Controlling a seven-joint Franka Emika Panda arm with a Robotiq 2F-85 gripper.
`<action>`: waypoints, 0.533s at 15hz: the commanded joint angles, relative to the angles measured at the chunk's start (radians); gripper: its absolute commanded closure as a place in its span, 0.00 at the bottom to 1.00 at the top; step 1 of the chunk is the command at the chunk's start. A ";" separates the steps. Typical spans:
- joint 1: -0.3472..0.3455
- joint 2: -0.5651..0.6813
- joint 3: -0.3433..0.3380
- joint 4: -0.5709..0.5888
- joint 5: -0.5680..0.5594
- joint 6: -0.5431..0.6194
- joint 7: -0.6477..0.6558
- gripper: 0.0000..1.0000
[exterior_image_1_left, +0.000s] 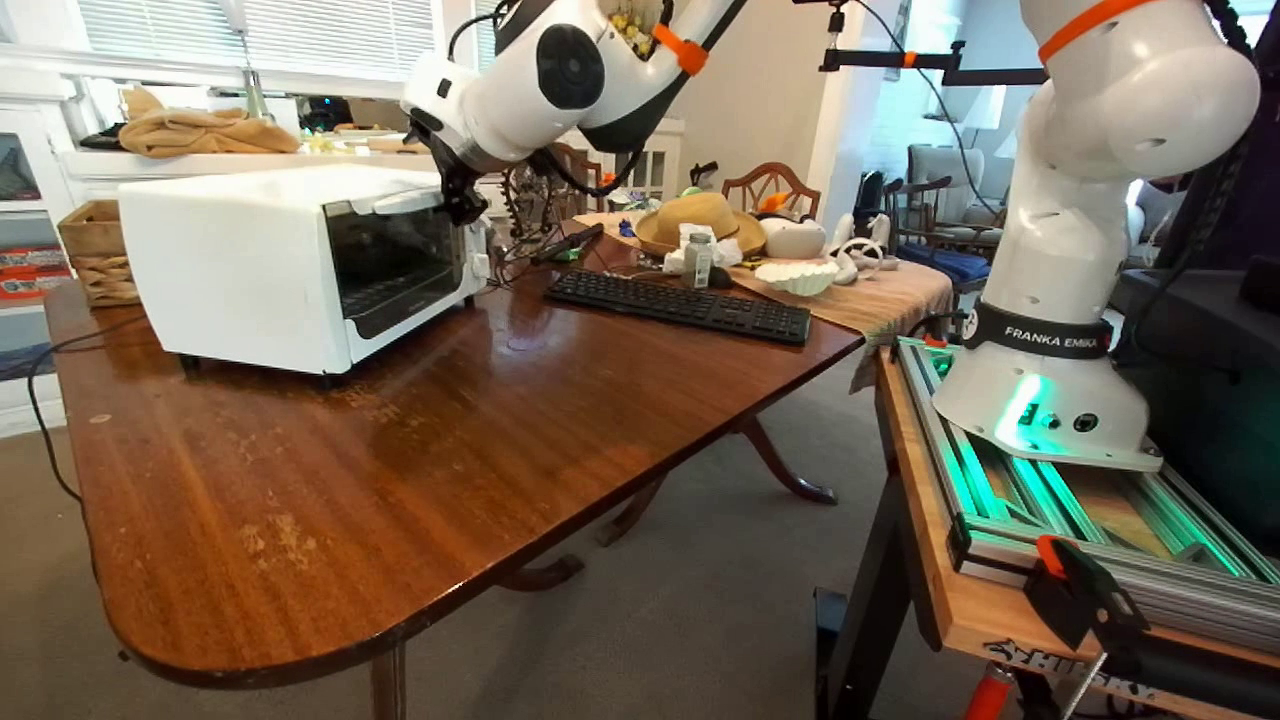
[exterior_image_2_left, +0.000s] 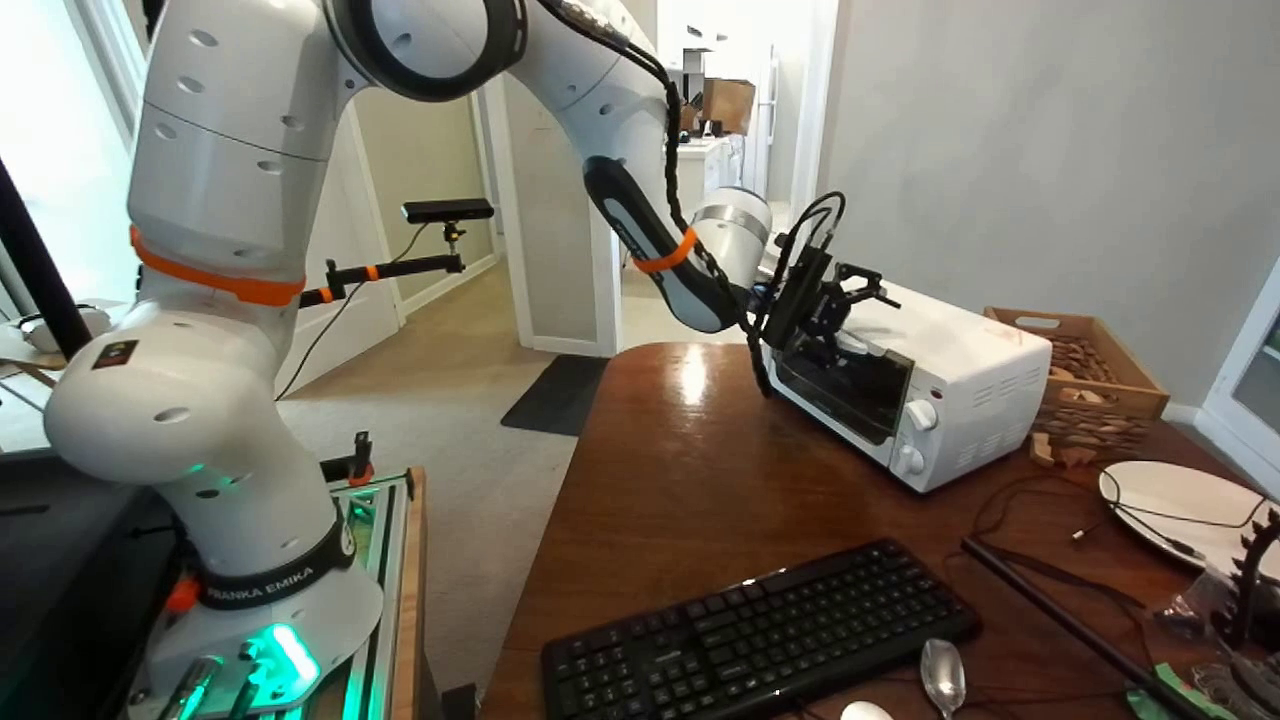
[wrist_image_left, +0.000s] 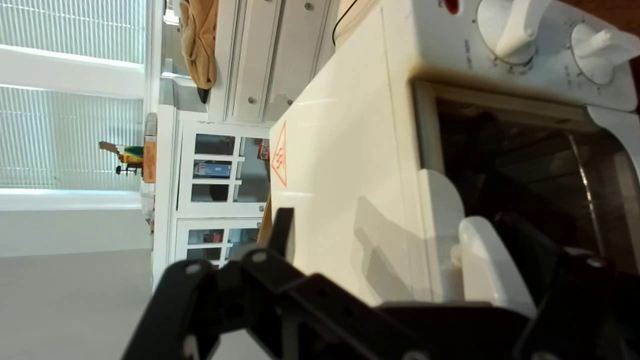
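Observation:
A white toaster oven (exterior_image_1_left: 235, 265) stands on the wooden table, and its dark glass door (exterior_image_2_left: 850, 385) looks closed. In the wrist view, my gripper (wrist_image_left: 396, 216) is open at the oven's upper front edge. The white door handle (wrist_image_left: 492, 270) lies between its fingers, close to the right-hand one, which reaches in front of the glass. The left-hand finger (wrist_image_left: 283, 231) is over the oven's top. Whether either finger touches the handle, I cannot tell. Two white knobs (wrist_image_left: 510, 32) sit on the control panel beside the door. Both exterior views show the gripper (exterior_image_2_left: 850, 300) at the handle.
A black keyboard (exterior_image_2_left: 760, 635) lies on the table (exterior_image_1_left: 400, 480), with a spoon (exterior_image_2_left: 943, 675) near it. Behind the oven is a wooden basket (exterior_image_2_left: 1110, 400). A white plate (exterior_image_2_left: 1190, 505) and loose cables are nearby. A straw hat (exterior_image_1_left: 700, 220) and a jar (exterior_image_1_left: 697, 260) sit farther along.

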 joint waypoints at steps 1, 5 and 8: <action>-0.002 0.065 -0.005 0.103 0.099 0.026 -0.110 0.00; 0.002 0.035 -0.007 0.066 0.179 0.032 -0.166 0.00; 0.032 -0.074 -0.002 -0.096 0.157 -0.041 -0.052 0.00</action>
